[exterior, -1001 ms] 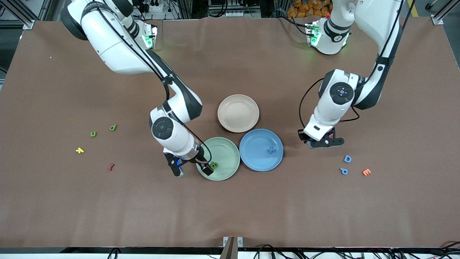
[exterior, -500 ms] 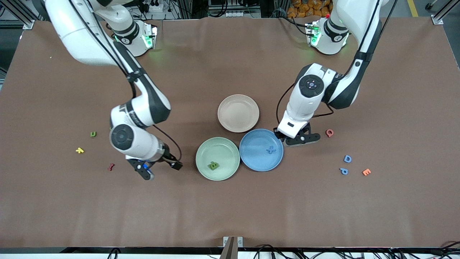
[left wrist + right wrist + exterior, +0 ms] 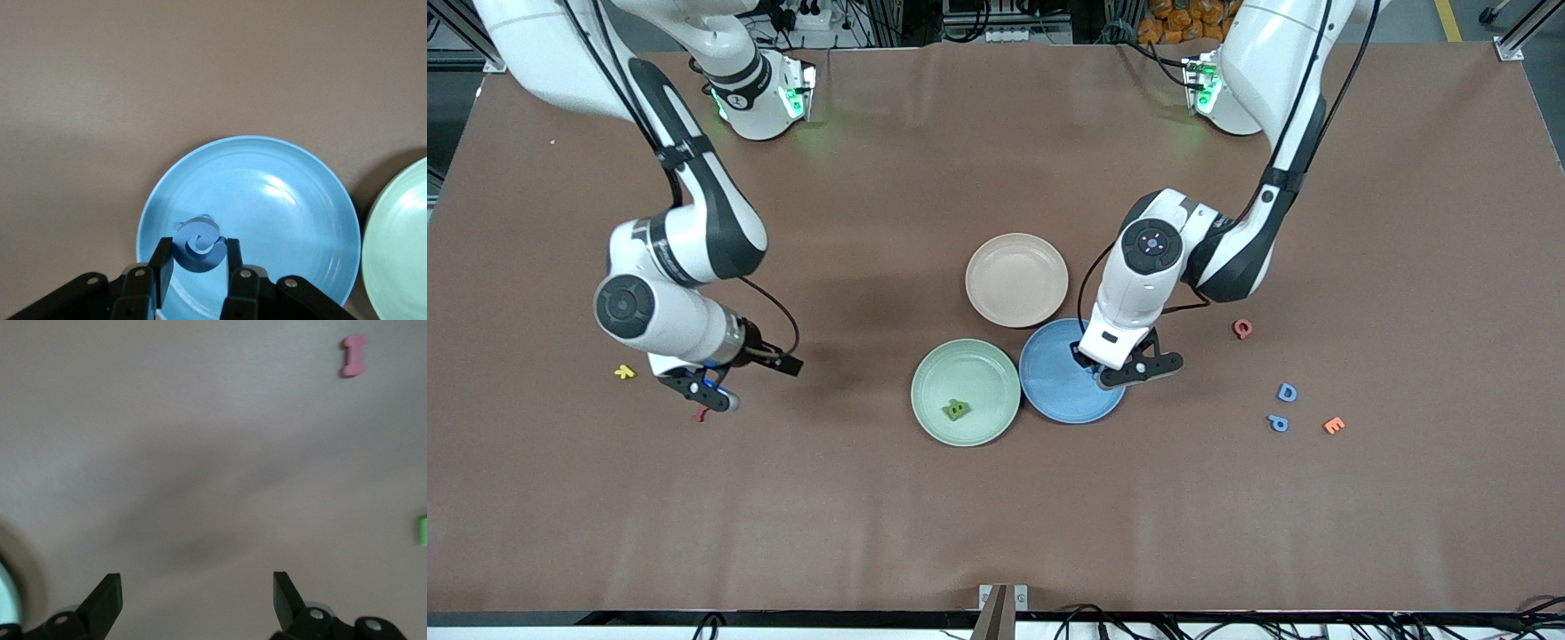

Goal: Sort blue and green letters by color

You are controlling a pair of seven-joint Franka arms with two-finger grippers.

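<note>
Toy letters legible: blue D (image 3: 1287,392), blue P (image 3: 1279,423), orange E (image 3: 1333,426).

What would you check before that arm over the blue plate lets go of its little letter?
1. Left gripper shut on the blue letter: ok.
2. Letter over the blue plate, not the green plate: ok.
3. Blue X already in that plate: cannot tell, hidden under the arm.
4. Right gripper open, away from both plates, over bare table toward its own end: ok.
5. Blue D and blue P waiting on the table: not ok, unsorted.
</note>
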